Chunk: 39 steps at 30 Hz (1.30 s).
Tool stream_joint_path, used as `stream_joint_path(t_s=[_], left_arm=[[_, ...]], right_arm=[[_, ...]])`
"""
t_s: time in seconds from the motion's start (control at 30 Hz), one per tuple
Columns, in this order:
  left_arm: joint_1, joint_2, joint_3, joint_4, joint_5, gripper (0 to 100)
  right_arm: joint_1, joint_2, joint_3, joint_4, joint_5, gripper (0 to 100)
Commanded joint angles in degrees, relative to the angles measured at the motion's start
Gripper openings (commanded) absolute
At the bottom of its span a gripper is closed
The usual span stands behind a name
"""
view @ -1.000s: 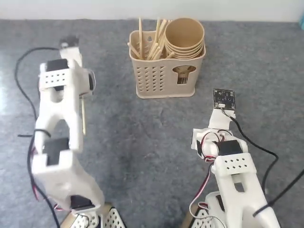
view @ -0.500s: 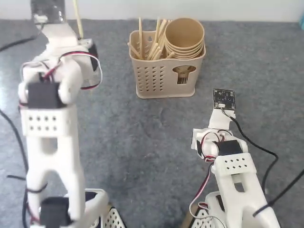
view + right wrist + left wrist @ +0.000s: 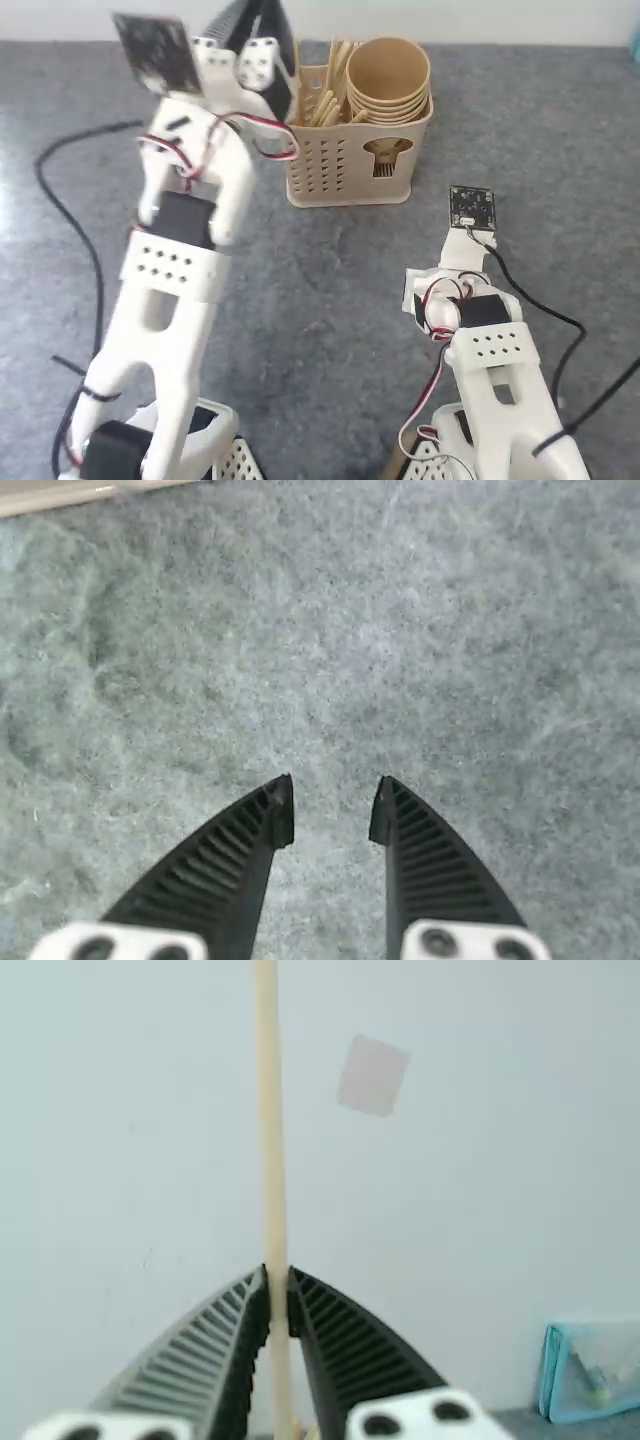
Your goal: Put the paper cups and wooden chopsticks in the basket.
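At upper centre, the left gripper [image 3: 277, 1290] pinches a wooden chopstick [image 3: 265, 1110] beside the basket [image 3: 345, 165] of paper cups [image 3: 388, 75]; the right gripper [image 3: 330, 805] hangs slightly parted, empty.

The left arm [image 3: 172, 265] and right arm [image 3: 488, 352] are white plastic with perforated plates, black servo blocks, red-white wiring and black cables [image 3: 540, 302]. The right gripper [image 3: 332, 790] has black, ribbed, tapering fingers [image 3: 225, 865].

A robotics test bench, I'd say: grey felt mat [image 3: 330, 300], loose servo wiring [image 3: 433, 297], bare pale wall [image 3: 480, 1210] behind.
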Motion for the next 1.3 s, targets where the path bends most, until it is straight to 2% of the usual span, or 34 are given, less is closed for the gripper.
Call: stream_joint_path(t_s=[0.0, 0.23, 0.4, 0.6, 0.67, 0.8, 0.87, 1.07, 1.27], left_arm=[[1.49, 0.97, 0.75, -5.80, -1.05, 1], [0.00, 12.22, -2.07, -12.48, -1.05, 1], [-0.18, 18.81, -5.23, -12.57, -1.05, 1], [-1.23, 19.43, -5.05, -11.96, -1.05, 2], [-1.85, 19.34, -5.05, -9.67, -1.05, 7], [-3.25, 18.64, -5.32, -3.34, -0.79, 27], [-4.31, 16.70, -5.05, -0.26, -0.79, 33], [-5.89, 5.80, -4.44, 11.25, -0.70, 33], [-5.89, -13.10, 4.00, 23.03, -0.88, 33]], right_arm=[[0.92, 0.22, -1.41, -1.10, -0.79, 14.0], [0.92, 0.22, -1.41, -1.01, -0.62, 14.0], [0.92, 0.22, -1.41, -1.10, -0.53, 14.0], [0.92, 0.22, -1.41, -1.10, -0.53, 14.0], [0.92, 0.22, -1.41, -1.10, -0.44, 14.0], [0.92, 0.22, -1.41, -1.10, -0.44, 14.0], [0.92, 0.22, -1.41, -1.10, -0.44, 14.0], [0.92, 0.22, -1.41, -1.10, -0.44, 14.0], [0.92, 0.22, -1.41, -1.01, -0.44, 14.0]])
